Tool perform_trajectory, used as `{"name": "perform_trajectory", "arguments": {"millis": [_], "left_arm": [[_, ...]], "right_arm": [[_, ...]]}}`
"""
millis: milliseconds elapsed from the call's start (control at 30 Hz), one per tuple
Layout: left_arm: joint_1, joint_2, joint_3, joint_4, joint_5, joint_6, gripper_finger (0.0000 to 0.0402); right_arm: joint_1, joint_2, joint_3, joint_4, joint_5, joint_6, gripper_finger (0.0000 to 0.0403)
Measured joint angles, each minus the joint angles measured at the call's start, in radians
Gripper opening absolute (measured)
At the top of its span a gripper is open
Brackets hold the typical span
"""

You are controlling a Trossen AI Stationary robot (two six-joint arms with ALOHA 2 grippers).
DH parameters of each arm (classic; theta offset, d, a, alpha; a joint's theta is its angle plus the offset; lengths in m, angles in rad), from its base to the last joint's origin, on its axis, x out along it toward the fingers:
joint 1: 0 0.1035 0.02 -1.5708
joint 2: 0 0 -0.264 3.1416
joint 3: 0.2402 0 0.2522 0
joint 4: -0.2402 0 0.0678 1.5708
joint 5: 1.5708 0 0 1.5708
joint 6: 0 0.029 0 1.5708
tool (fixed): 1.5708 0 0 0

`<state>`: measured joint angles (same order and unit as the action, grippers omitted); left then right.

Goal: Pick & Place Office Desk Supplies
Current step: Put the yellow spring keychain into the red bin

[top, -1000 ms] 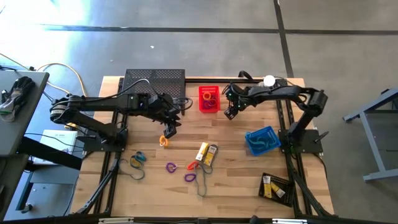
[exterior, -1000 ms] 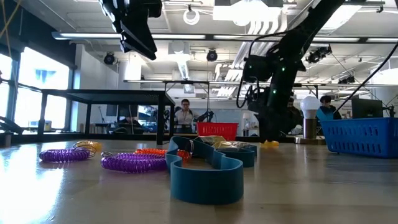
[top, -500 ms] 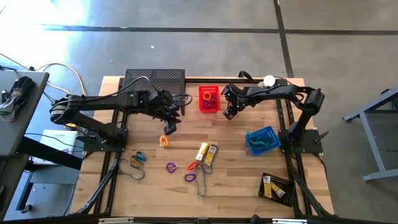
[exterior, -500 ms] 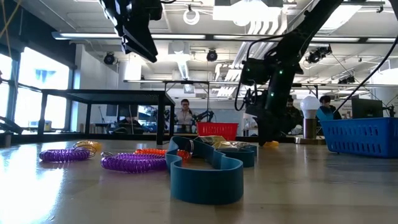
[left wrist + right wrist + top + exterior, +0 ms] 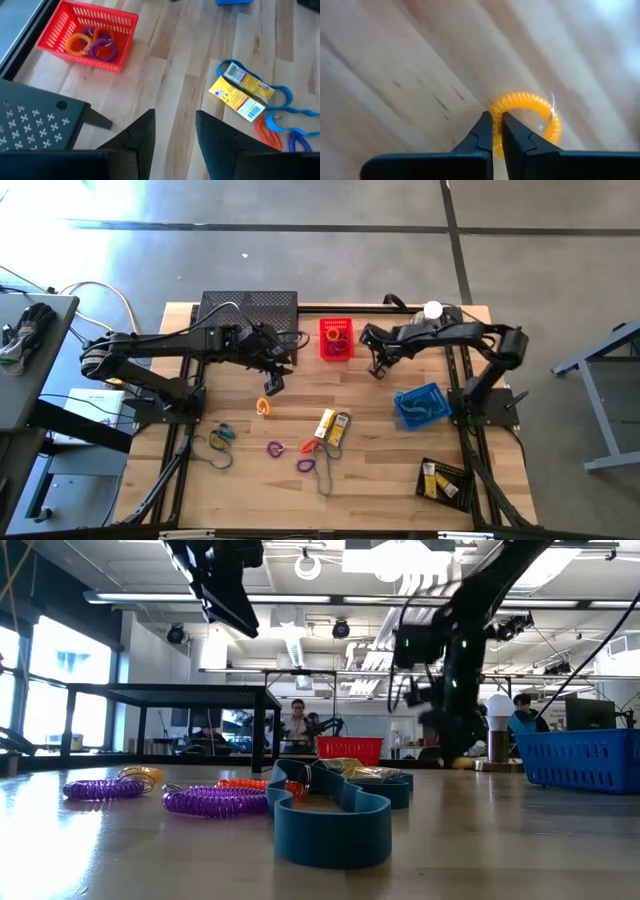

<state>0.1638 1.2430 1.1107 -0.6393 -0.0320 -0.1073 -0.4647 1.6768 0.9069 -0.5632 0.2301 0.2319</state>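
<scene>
My right gripper (image 5: 495,122) points down at the table, right of the red basket (image 5: 336,338), and is shut on a small yellow coil loop (image 5: 527,117). In the high view the gripper (image 5: 380,370) hides that loop. My left gripper (image 5: 175,130) hangs open above the table (image 5: 272,383) with nothing between its fingers. Another yellow loop (image 5: 263,407) lies flat below it. The red basket (image 5: 87,35) holds orange and purple loops. Two yellow-and-white boxes (image 5: 333,426) lie flat mid-table on a blue band (image 5: 280,95). My right gripper pinches the yellow loop's coiled rim (image 5: 496,111) between its two fingertips, on the side nearest the gripper. The fingers come from above, pointing steeply down. The rest of the ring spreads out beyond the tips; whether it is clear of the wood I cannot tell.
A black mesh shelf (image 5: 249,310) stands at the far left and a silver dome with a white ball (image 5: 432,310) at the far right. A blue basket (image 5: 420,404) and a black tray of boxes (image 5: 441,478) sit on the right. Purple loops (image 5: 274,448) and an orange one (image 5: 307,446) lie near the front.
My right gripper has gone a little toward the table's right and near edges. The small yellow loop under it has gone along with it.
</scene>
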Motion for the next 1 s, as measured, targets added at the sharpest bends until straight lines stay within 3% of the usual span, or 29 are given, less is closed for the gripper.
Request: {"name": "perform_trajectory", "arguments": {"millis": [200,300,433,567,667,1000], "left_arm": [[0.000,0.000,0.000,0.022,0.000,0.079,0.0136],[0.000,0.000,0.000,0.059,0.000,0.093,0.0136],[0.000,0.000,0.000,0.101,0.000,0.093,0.0136],[0.000,0.000,0.000,0.099,0.000,0.073,0.0136],[0.000,0.000,0.000,0.094,0.000,0.019,0.0136],[-0.012,0.000,0.000,0.087,0.000,-0.054,0.0136]], "right_arm": [[0.081,-0.127,0.098,-0.052,0.098,0.001,0.0005],[0.111,-0.155,0.159,0.034,0.100,-0.002,0.0005],[0.119,-0.158,0.190,0.262,-0.023,-0.017,0.0004],[0.116,-0.119,0.190,0.427,-0.072,-0.020,0.0004],[0.102,-0.065,0.190,0.438,-0.058,-0.023,0.0004],[0.089,0.129,0.189,0.438,-0.155,-0.061,0.0006]]}}
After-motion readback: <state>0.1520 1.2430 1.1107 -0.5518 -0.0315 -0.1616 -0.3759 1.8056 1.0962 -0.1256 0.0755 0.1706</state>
